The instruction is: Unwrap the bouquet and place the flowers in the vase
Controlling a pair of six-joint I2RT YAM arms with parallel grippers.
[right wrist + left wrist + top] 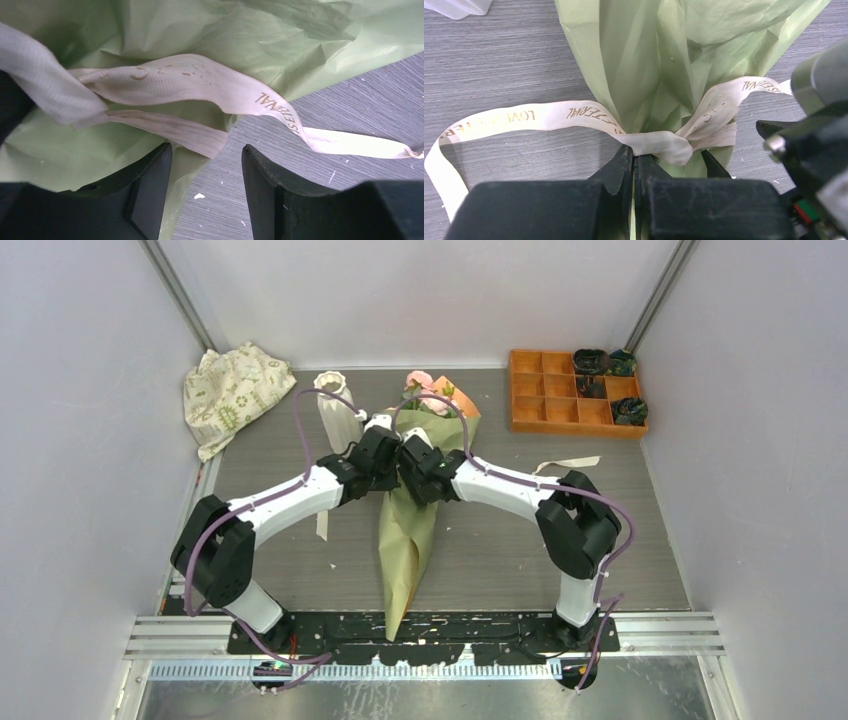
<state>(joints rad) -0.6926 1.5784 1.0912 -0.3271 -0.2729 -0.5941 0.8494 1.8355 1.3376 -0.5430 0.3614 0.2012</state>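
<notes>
Bouquet (410,530) lies mid-frame in top view on desk (520,540), cone tip toward bottom edge. Vase (335,405) stands upper left of it.
Your left end effector (634,157) pressed together at ribbon knot (659,145); actual grip unclear.
Right end effector (206,149) spread around ribbon tail (200,140), nothing pinched.
Risks: pulling wrong strand likely tightens knot; unanchored bouquet drags; thin green paper tears.

The centre was blocked by the bouquet (408,530), the far left by the vase (335,405); passage was offered over the table (495,555) at near right.
</notes>
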